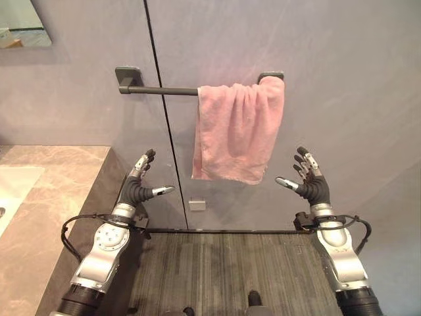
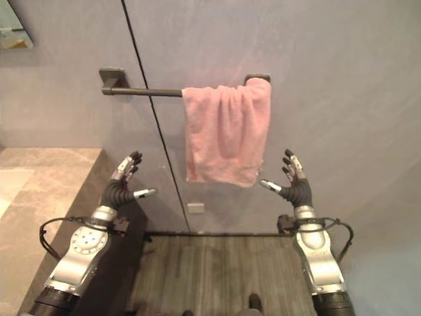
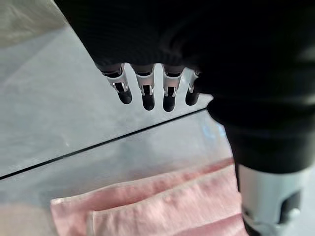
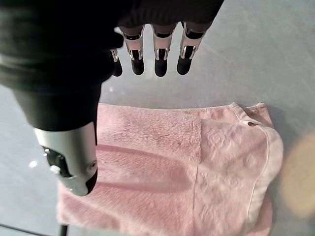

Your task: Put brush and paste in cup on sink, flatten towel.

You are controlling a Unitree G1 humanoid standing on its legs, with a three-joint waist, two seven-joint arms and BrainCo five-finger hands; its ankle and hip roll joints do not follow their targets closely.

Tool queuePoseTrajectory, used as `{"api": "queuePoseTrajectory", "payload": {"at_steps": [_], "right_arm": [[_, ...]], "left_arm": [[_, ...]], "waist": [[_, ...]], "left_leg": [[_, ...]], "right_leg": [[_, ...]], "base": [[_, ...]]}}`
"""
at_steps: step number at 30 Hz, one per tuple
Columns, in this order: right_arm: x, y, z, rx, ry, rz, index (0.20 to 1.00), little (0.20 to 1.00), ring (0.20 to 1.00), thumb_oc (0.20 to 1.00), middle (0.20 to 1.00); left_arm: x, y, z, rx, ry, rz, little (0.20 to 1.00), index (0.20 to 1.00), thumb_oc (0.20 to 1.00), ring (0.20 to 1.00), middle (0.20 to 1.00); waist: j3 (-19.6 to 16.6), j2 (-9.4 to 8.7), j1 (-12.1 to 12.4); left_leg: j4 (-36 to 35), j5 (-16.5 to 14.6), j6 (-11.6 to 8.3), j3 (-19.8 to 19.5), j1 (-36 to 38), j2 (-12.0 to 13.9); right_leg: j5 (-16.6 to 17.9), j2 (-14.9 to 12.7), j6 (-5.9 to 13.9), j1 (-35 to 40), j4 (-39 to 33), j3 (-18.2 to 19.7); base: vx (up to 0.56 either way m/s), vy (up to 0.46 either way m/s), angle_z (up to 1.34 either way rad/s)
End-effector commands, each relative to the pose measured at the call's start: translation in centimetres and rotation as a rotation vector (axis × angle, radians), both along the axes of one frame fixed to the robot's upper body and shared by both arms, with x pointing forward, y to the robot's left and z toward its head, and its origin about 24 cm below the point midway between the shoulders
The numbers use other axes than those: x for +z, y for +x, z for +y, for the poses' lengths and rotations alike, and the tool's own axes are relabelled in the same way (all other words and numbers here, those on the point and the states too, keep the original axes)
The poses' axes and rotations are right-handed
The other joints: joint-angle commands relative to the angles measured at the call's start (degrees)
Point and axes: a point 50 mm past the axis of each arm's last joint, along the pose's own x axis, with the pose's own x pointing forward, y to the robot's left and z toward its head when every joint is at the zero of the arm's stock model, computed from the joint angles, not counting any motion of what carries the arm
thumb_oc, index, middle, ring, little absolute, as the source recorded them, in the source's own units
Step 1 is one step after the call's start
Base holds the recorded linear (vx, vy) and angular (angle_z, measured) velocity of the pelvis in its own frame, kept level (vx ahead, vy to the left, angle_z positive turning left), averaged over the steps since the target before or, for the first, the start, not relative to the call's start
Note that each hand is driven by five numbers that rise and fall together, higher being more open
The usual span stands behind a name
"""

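A pink towel (image 1: 238, 130) hangs bunched and creased at the right end of a dark wall bar (image 1: 158, 90). My left hand (image 1: 138, 184) is raised below and left of the towel, fingers straight and open, holding nothing. My right hand (image 1: 310, 181) is raised just right of the towel's lower edge, also open and apart from the cloth. The right wrist view shows the towel (image 4: 197, 172) past my straight fingers (image 4: 158, 54). In the left wrist view the towel's (image 3: 162, 206) folds lie beyond my fingers (image 3: 147, 91).
A marble counter (image 1: 52, 204) with a white sink (image 1: 13, 191) runs along the left. A mirror corner (image 1: 23, 26) hangs at the upper left. A dark vertical seam (image 1: 161, 112) splits the grey wall. Below lies a dark striped floor (image 1: 223, 270).
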Motion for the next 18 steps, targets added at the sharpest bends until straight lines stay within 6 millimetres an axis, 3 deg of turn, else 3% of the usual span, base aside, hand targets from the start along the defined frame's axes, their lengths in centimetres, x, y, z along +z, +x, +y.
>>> {"api": "queuePoseTrajectory", "payload": {"at_steps": [1,3,5,8,10,12,14,16,18], "right_arm": [[3.9,0.7,-0.7,-0.003,-0.067,-0.173,1.000,1.000,1.000,1.000,1.000],[3.5,0.6,-0.8,-0.010,-0.060,-0.163,1.000,1.000,1.000,1.000,1.000],[3.1,0.4,-1.1,-0.020,-0.058,-0.143,1.000,1.000,1.000,1.000,1.000],[2.8,-0.1,-1.5,-0.031,-0.047,-0.130,1.000,1.000,1.000,1.000,1.000],[2.6,-0.2,-1.6,-0.036,-0.045,-0.125,1.000,1.000,1.000,1.000,1.000],[3.0,-0.3,-1.9,-0.036,-0.039,-0.139,1.000,1.000,1.000,1.000,1.000],[3.4,-0.2,-1.9,-0.030,-0.038,-0.153,1.000,1.000,1.000,1.000,1.000],[3.5,0.0,-1.9,-0.027,-0.044,-0.150,1.000,1.000,1.000,1.000,1.000],[3.6,0.1,-2.0,-0.033,-0.047,-0.150,1.000,1.000,1.000,1.000,1.000]], "left_arm": [[3.3,0.2,0.0,0.002,-0.023,-0.174,1.000,1.000,1.000,1.000,1.000],[3.3,0.1,0.0,0.003,-0.030,-0.174,1.000,1.000,1.000,1.000,1.000],[2.8,0.0,0.0,0.013,-0.048,-0.159,1.000,1.000,1.000,1.000,1.000],[2.5,-0.2,-0.2,0.002,-0.062,-0.142,1.000,1.000,1.000,1.000,1.000],[2.4,-0.1,-0.3,-0.001,-0.068,-0.139,1.000,1.000,1.000,1.000,1.000],[2.7,0.1,-0.6,-0.018,-0.073,-0.144,1.000,1.000,1.000,1.000,1.000],[2.8,0.2,-0.6,-0.008,-0.088,-0.152,1.000,1.000,1.000,1.000,1.000],[2.5,0.2,-0.6,0.000,-0.102,-0.143,1.000,1.000,1.000,1.000,1.000],[2.4,0.2,-0.5,0.009,-0.102,-0.138,1.000,1.000,1.000,1.000,1.000]], "waist": [[0.20,1.76,0.38],[-0.29,1.12,0.49],[-0.96,0.58,0.07],[-1.56,0.60,0.07],[-1.38,0.60,-0.25],[0.29,0.23,-0.64],[1.54,0.46,-0.45],[1.46,0.94,-0.46],[1.55,0.85,-0.15]], "left_leg": [[-1.29,-3.36,-0.01,-0.52,0.48,0.42],[-1.85,-3.15,-0.26,-0.28,0.99,0.16],[-2.66,-3.19,-0.59,-0.42,2.12,0.24],[-3.08,-3.38,-2.24,-1.12,4.18,1.97],[-2.29,-3.46,-2.91,-1.52,4.14,2.33],[8.75,-4.87,-4.08,-1.94,0.12,1.98],[14.61,-3.35,-4.84,-2.99,-2.59,1.86],[11.48,-3.48,-4.84,-2.90,-2.86,4.06],[8.62,-1.31,-5.48,-3.69,-4.11,5.61]], "right_leg": [[-13.37,8.43,-5.30,4.63,5.25,-6.25],[-14.42,8.66,-6.32,6.43,2.67,-8.42],[-13.84,10.31,-6.79,7.78,0.76,-5.45],[-12.37,11.68,-7.99,11.59,-5.68,-4.90],[-12.60,11.96,-8.35,12.04,-5.82,-4.92],[-13.09,11.70,-9.46,12.78,-5.49,-5.25],[-13.17,11.80,-10.13,13.72,-5.53,-4.96],[-13.75,11.82,-9.96,14.56,-6.09,-4.74],[-13.95,11.13,-9.50,14.93,-6.18,-4.30]], "base": [[0.00,0.018,0.07],[0.08,-0.067,-0.21],[0.16,-0.111,0.03],[0.17,-0.178,0.05],[0.08,-0.143,0.13],[0.00,-0.130,0.32],[-0.02,-0.028,0.36],[0.04,0.059,0.07],[0.02,0.088,-0.09]]}}
